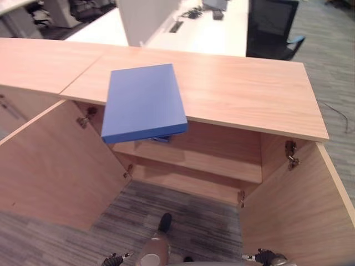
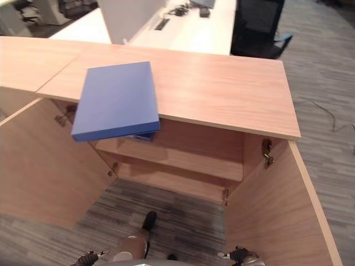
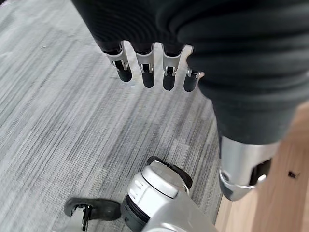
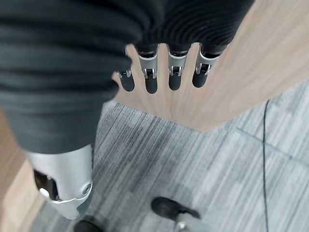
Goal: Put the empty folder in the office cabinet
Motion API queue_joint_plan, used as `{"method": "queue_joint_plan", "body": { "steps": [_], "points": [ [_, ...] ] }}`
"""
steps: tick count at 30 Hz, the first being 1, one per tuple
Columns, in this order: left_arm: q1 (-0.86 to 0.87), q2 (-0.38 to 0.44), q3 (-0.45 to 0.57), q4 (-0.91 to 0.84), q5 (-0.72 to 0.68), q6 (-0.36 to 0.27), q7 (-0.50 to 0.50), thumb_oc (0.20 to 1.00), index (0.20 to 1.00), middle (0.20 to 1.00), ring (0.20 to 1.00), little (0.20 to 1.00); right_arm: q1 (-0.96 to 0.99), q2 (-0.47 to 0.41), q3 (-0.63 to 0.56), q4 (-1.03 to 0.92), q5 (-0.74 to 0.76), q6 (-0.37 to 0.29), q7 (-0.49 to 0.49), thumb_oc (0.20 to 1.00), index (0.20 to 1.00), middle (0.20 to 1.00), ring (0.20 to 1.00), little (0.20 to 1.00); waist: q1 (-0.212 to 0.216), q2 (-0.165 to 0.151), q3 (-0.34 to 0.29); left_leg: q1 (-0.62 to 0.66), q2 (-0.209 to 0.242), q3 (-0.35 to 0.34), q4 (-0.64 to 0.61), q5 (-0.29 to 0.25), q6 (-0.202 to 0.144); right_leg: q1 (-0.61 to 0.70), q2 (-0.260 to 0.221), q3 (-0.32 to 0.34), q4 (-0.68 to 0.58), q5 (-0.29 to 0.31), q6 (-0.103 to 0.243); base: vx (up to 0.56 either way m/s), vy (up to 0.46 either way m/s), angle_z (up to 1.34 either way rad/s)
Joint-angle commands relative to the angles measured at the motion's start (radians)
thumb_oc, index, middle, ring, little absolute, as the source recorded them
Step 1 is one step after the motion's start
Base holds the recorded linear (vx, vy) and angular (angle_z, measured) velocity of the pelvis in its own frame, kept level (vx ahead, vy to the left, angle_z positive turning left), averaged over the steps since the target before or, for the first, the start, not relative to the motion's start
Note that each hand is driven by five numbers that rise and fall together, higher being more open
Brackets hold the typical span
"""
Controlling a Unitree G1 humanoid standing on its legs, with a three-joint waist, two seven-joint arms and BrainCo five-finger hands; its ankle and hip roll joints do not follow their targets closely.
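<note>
A blue folder (image 1: pixel 144 102) lies flat on the wooden top of the office cabinet (image 1: pixel 244 88), at its left part, with its near end jutting out over the front edge. Below it the cabinet stands open, both doors swung out, and a shelf with something blue on it shows inside. My left hand (image 3: pixel 147 72) hangs low over the carpet, fingers straight, holding nothing. My right hand (image 4: pixel 150 77) hangs the same way beside the right door, fingers straight and empty. Both hands are far below the folder.
The left door (image 1: pixel 50 166) and the right door (image 1: pixel 299 210) flank the grey carpet (image 1: pixel 183 216) in front of the cabinet. Behind the cabinet are a white desk (image 1: pixel 205 27), a white partition (image 1: pixel 144 19) and a black chair (image 1: pixel 272 27).
</note>
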Motion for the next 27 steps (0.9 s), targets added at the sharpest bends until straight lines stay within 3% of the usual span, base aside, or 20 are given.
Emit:
{"method": "queue_joint_plan", "body": {
  "steps": [1, 3, 4, 12, 18, 22, 25, 27],
  "points": [
    [-0.008, 0.002, -0.026, -0.01, 0.029, -0.014, -0.007, 1.0, 1.0, 1.0, 1.0, 1.0, 0.043, -0.027, -0.027, -0.003, -0.013, 0.0, 0.009, 1.0, 1.0, 1.0, 1.0, 1.0, 0.021, 0.016, -0.02, 0.033, 0.028, 0.01, 0.042, -0.038, -0.009, -0.1, -0.173, -0.087, 0.128, -0.064, 0.161, 0.19, 0.257, -0.53],
    [-0.019, 0.007, -0.04, -0.021, 0.039, -0.016, -0.008, 1.0, 1.0, 1.0, 1.0, 1.0, 0.043, -0.019, -0.026, -0.003, -0.006, 0.002, 0.011, 1.0, 1.0, 1.0, 1.0, 1.0, 0.014, 0.013, -0.027, 0.056, 0.017, 0.043, 0.03, -0.057, 0.011, -0.108, -0.194, -0.071, 0.116, -0.05, 0.177, 0.15, 0.243, -0.36],
    [-0.032, 0.015, -0.046, -0.036, 0.044, -0.017, -0.007, 1.0, 1.0, 1.0, 1.0, 1.0, 0.035, -0.013, -0.029, -0.007, 0.001, 0.004, 0.009, 1.0, 1.0, 1.0, 1.0, 1.0, 0.005, 0.013, -0.03, 0.07, 0.001, 0.075, 0.02, -0.076, 0.037, -0.126, -0.212, -0.051, 0.114, -0.035, 0.193, 0.1, 0.233, -0.57],
    [-0.05, 0.031, -0.047, -0.04, 0.06, -0.015, -0.008, 1.0, 1.0, 1.0, 1.0, 1.0, 0.01, 0.015, -0.008, -0.051, 0.002, 0.0, 0.014, 1.0, 1.0, 1.0, 1.0, 1.0, -0.012, 0.02, -0.033, 0.106, -0.032, 0.171, -0.022, -0.107, 0.09, -0.195, -0.247, -0.042, 0.154, 0.012, 0.233, 0.06, 0.205, -0.5],
    [-0.051, 0.039, -0.047, -0.047, 0.068, -0.016, -0.01, 1.0, 1.0, 1.0, 1.0, 1.0, 0.005, 0.023, 0.003, -0.066, -0.005, 0.0, 0.016, 1.0, 1.0, 1.0, 1.0, 1.0, -0.016, 0.013, -0.029, 0.124, -0.042, 0.206, -0.038, -0.124, 0.105, -0.212, -0.271, -0.075, 0.147, 0.05, 0.25, 0.04, 0.104, -0.25],
    [-0.053, 0.054, -0.036, -0.053, 0.053, -0.015, -0.004, 1.0, 1.0, 1.0, 1.0, 1.0, -0.014, 0.027, 0.021, -0.082, -0.007, -0.003, 0.013, 1.0, 1.0, 1.0, 1.0, 1.0, 0.004, 0.008, -0.009, 0.11, -0.035, 0.24, -0.03, -0.126, 0.106, -0.247, -0.283, -0.156, 0.154, 0.083, 0.252, -0.06, 0.002, -0.29],
    [-0.058, 0.059, -0.032, -0.056, 0.043, -0.012, -0.003, 1.0, 1.0, 1.0, 1.0, 1.0, -0.026, 0.028, 0.029, -0.088, -0.002, -0.005, 0.015, 1.0, 1.0, 1.0, 1.0, 1.0, 0.003, 0.012, 0.003, 0.079, -0.028, 0.245, -0.004, -0.122, 0.107, -0.252, -0.268, -0.167, 0.208, 0.056, 0.248, -0.1, -0.024, -0.32],
    [-0.059, 0.065, -0.031, -0.058, 0.042, -0.011, 0.0, 1.0, 1.0, 1.0, 1.0, 1.0, -0.029, 0.026, 0.038, -0.096, 0.005, -0.01, 0.013, 1.0, 1.0, 1.0, 1.0, 1.0, 0.005, 0.012, 0.003, 0.049, -0.027, 0.243, 0.022, -0.117, 0.109, -0.239, -0.235, -0.127, 0.284, 0.018, 0.237, -0.08, -0.085, 0.09]
  ]
}}
